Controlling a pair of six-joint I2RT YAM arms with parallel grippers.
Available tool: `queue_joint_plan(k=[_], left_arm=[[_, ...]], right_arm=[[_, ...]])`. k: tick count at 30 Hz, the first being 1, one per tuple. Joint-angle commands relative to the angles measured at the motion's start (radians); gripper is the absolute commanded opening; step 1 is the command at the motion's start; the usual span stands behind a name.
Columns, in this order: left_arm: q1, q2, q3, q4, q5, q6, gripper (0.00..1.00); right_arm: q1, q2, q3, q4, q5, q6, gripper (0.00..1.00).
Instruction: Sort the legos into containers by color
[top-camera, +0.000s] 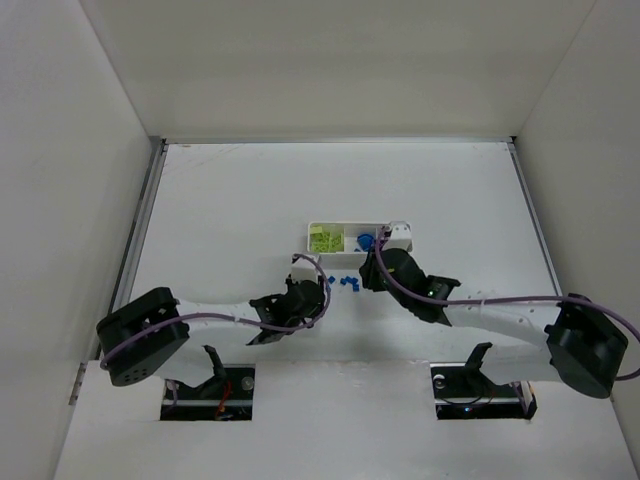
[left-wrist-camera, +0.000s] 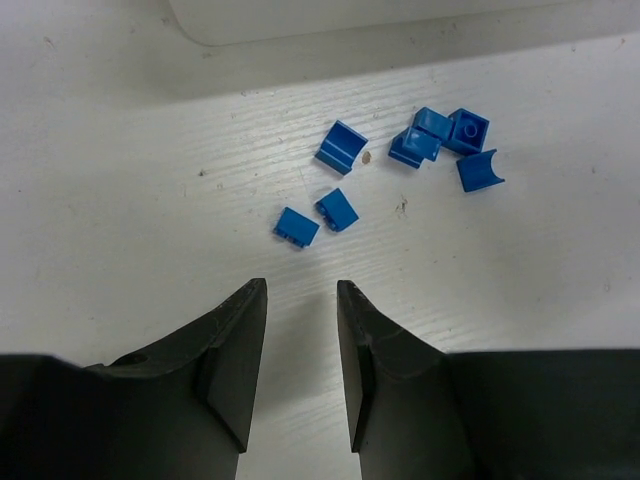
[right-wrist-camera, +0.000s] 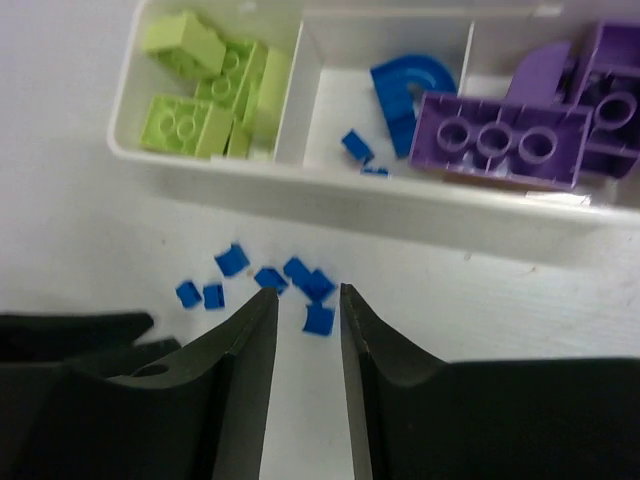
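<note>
Black jaws of the left gripper (left-wrist-camera: 300, 292) stand a little apart with nothing between them, low over the table beside a scatter of blue legos (left-wrist-camera: 338, 209). The right gripper (right-wrist-camera: 307, 296) is likewise slightly parted and empty, its tips over the same scatter, just near of the tray (right-wrist-camera: 350, 195).

Sorting looks mostly done. Green legos (right-wrist-camera: 205, 90) fill the left compartment, purple legos (right-wrist-camera: 590, 60) the right, and a few blue pieces (right-wrist-camera: 405, 85) sit in the middle. A purple plate (right-wrist-camera: 495, 140) seems to lean across the divider toward the blue section; whether it rests inside it I cannot tell. What is left, by my reckoning, is the seven or so small blue legos on the table, all bound for the middle compartment.

White table (top-camera: 230, 200), lightly scuffed, is boxed in by plain white walls (top-camera: 60, 150).
</note>
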Motion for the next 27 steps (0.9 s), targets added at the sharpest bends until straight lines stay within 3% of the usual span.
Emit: queue_joint_plan(k=[1, 7, 21, 27], left_arm=[[0.019, 0.033, 0.053, 0.036, 0.0, 0.043, 0.3], [0.036, 0.121, 0.091, 0.036, 0.005, 0.067, 0.27], [0.049, 0.199, 0.112, 0.038, 0.005, 0.103, 0.19], [0.05, 0.162, 0.093, 0.042, -0.006, 0.1, 0.14]], right_arm=[[0.031, -0.018, -0.031, -0.01, -0.028, 0.035, 0.4], [0.056, 0.077, -0.015, -0.013, -0.062, 0.055, 0.38], [0.057, 0.093, -0.001, -0.032, -0.062, 0.048, 0.45], [0.057, 0.159, 0.033, -0.032, -0.066, 0.037, 0.51]])
